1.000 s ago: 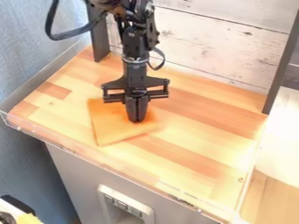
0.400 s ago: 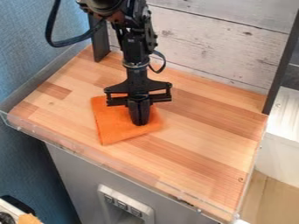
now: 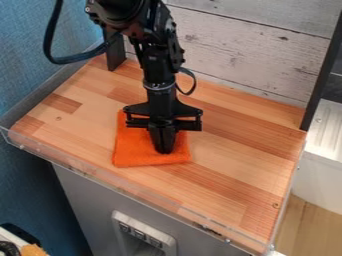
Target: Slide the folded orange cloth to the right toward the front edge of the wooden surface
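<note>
Though partly hidden beneath the pincer (image 3: pixel 164 149), shows as an orange cloth (image 3: pixel 129 152), matte and soft-looking, roughly four-sided. Has a nearly straight lower edge, rounded lower corners and a left edge running up to a narrower top. Lies flat on the tabletop (image 3: pixel 234 165), a little toward eight o'clock from the middle of the view. Reaches down from twelve o'clock with black, hard-looking parts and a ribbed, jointed wrist, pointing the pincer at the cloth. Looks closed there, with both fingers together and their tips against the fabric; cannot tell whether any of it is pinched between them. Loops toward ten o'clock in a smooth black cable (image 3: pixel 87 58).

Around the cloth, runs in pale and reddish wooden strips, smooth and straight-grained. Ends toward seven o'clock in a clear plastic edging (image 3: pixel 140 192), above a flat grey panel (image 3: pixel 80 200). Rises toward one o'clock in whitewashed boards (image 3: pixel 234 55), knotted and weathered, and toward ten o'clock in a textured blue wall (image 3: pixel 33 65). At three o'clock, beyond a dark upright post (image 3: pixel 324 75), shows a white ridged surface (image 3: pixel 327 132).
</note>
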`<state>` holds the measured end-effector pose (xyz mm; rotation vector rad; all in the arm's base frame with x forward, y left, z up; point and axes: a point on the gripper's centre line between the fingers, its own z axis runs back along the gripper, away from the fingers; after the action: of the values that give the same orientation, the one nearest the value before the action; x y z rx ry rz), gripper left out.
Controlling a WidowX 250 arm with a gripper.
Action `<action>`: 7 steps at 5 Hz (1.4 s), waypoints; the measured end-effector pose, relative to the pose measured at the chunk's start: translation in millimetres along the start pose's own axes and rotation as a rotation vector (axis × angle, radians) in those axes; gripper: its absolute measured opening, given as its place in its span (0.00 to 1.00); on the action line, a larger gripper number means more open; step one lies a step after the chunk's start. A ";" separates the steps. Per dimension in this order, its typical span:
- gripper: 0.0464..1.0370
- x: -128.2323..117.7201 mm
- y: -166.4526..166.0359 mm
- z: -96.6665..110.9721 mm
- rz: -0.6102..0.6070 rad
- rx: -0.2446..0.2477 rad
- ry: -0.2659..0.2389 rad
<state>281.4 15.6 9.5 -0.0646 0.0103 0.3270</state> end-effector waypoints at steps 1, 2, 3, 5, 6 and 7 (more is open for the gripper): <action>0.01 -8.6 -5.5 -1.9 -0.101 0.002 -0.034; 0.01 -13.1 -10.2 -2.4 -0.182 0.017 -0.058; 0.01 -14.7 -17.0 -2.1 -0.254 0.042 -0.060; 0.04 -14.9 -34.6 -2.6 -0.331 0.079 -0.046; 0.20 -18.5 -41.1 -0.5 -0.362 0.088 -0.013; 0.46 -23.0 -41.7 6.7 -0.361 0.101 0.040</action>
<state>273.0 -30.7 19.2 0.0273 0.0540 -0.0364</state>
